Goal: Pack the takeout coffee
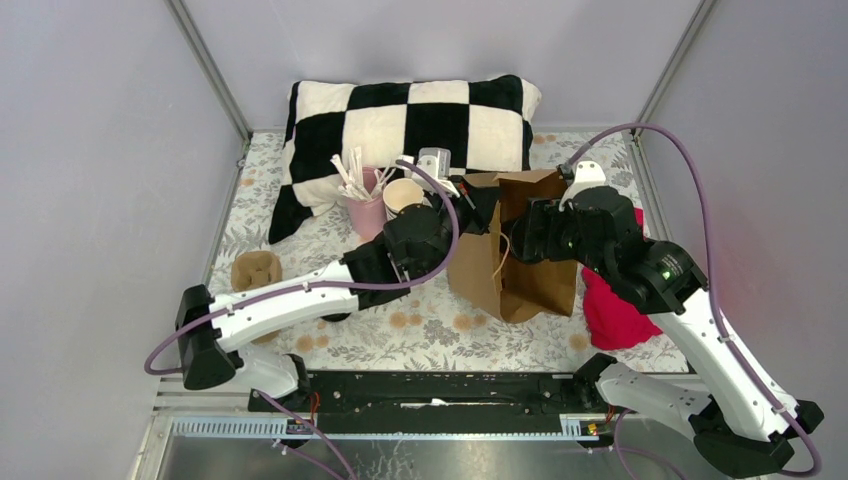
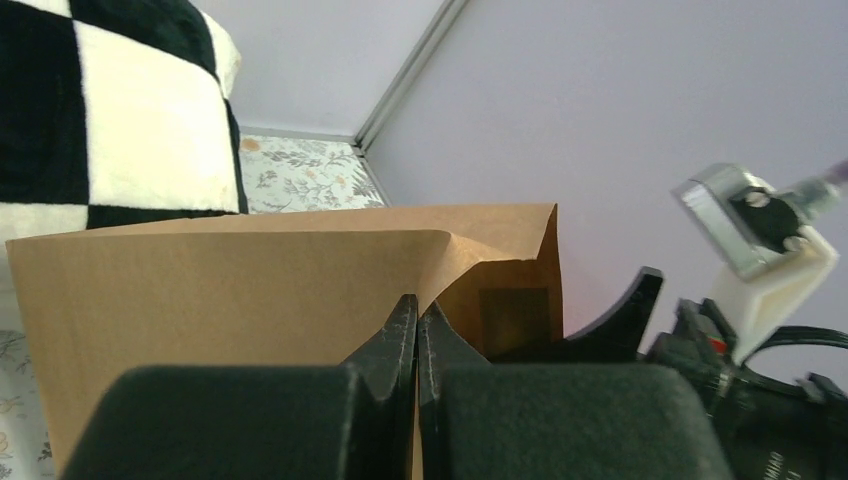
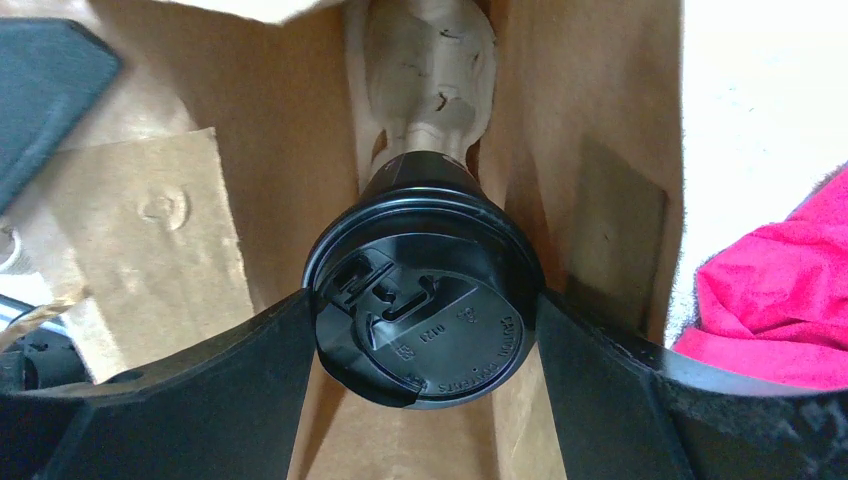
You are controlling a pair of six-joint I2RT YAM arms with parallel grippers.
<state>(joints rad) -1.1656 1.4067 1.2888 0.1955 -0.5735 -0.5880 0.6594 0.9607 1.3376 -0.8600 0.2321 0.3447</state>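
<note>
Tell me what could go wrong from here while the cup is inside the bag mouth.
1. The right gripper grips the takeout coffee at its lid, so the lid may pop off or the cup slip out.
2. The left gripper pinches only one edge of the paper bag; if that slips, the mouth could fold onto the cup.
3. The right fingers sit close to the bag walls and might snag them when pulling out.
</note>
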